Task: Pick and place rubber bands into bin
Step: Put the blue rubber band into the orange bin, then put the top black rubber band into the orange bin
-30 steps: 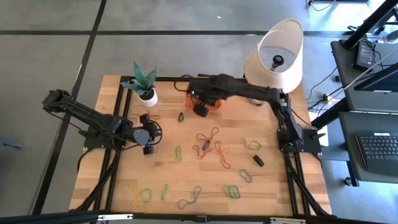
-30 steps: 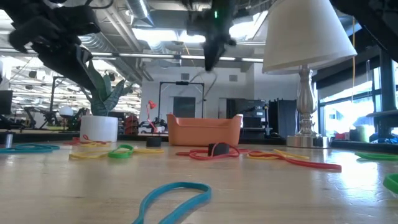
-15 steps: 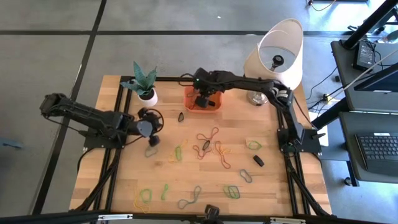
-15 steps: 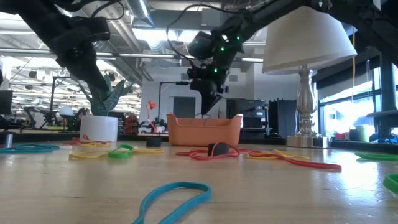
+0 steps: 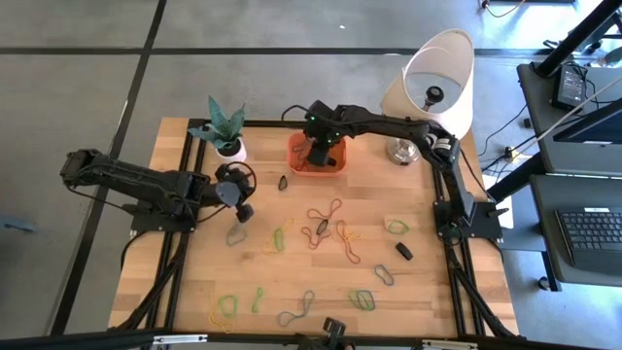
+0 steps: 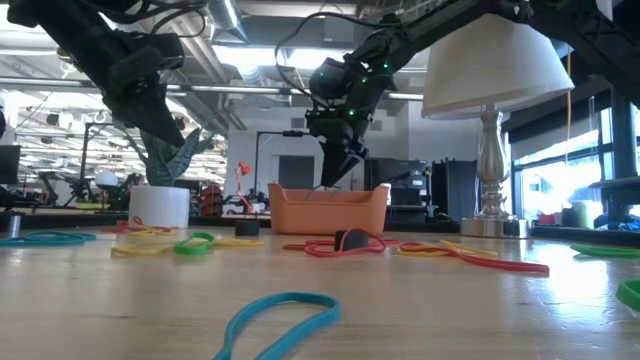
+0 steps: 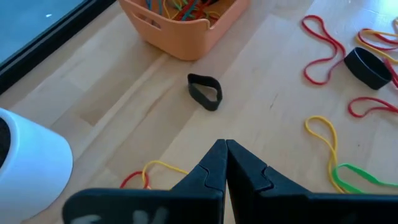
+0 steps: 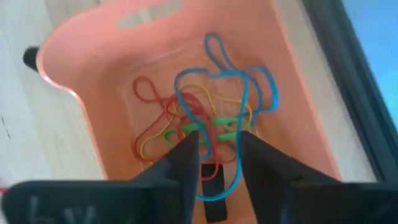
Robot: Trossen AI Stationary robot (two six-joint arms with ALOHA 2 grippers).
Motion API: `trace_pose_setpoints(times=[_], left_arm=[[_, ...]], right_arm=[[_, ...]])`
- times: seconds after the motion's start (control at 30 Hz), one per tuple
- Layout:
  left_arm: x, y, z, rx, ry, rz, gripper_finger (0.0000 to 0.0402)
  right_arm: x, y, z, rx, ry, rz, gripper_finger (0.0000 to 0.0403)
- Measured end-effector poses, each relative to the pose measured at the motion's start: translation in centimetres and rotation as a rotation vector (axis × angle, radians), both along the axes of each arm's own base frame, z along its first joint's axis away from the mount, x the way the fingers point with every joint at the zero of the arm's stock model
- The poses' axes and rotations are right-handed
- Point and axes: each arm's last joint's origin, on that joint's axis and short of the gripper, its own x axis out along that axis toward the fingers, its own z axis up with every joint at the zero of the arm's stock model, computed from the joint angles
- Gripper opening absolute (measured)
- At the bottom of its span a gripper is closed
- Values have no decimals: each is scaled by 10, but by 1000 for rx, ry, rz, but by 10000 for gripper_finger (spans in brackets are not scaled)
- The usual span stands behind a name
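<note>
Hovering over bin [image 5: 303,163], right claw [image 8: 214,144] spread, left claw [image 7: 224,149] pressed together, lamp [image 5: 430,89] beside.

A grey concrete floor [image 5: 87,68] crossed by dark lines is seen around the light wooden table [image 5: 194,292]. Bright ceiling strip lights [image 6: 250,55] and exposed ducts are shown beyond it.

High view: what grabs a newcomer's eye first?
The right pincer hangs open over the orange bin at the table's far edge, a tangle of rubber bands lying inside. More coloured bands litter the wooden table, and a big white lamp stands at its far right corner.
</note>
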Motion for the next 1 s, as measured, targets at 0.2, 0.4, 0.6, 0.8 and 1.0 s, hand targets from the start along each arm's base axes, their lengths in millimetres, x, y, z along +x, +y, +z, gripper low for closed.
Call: trace_pose_setpoints(times=[0.2,0.4,0.6,0.8,1.0], left_arm=[[0,0,0,0,1,-2,3],[0,-1,0,15,30,-69,3],[1,-3,-1,-7,59,-171,3],[0,-4,-2,-9,90,-231,3],[-3,-4,-4,1,132,-250,3]], right_arm=[[-4,2,-2,37,37,-34,178],[-6,2,-3,79,47,-149,213],[-6,2,-4,129,27,-275,221],[-10,7,-6,80,84,-464,205],[-1,30,-3,75,78,-460,166]])
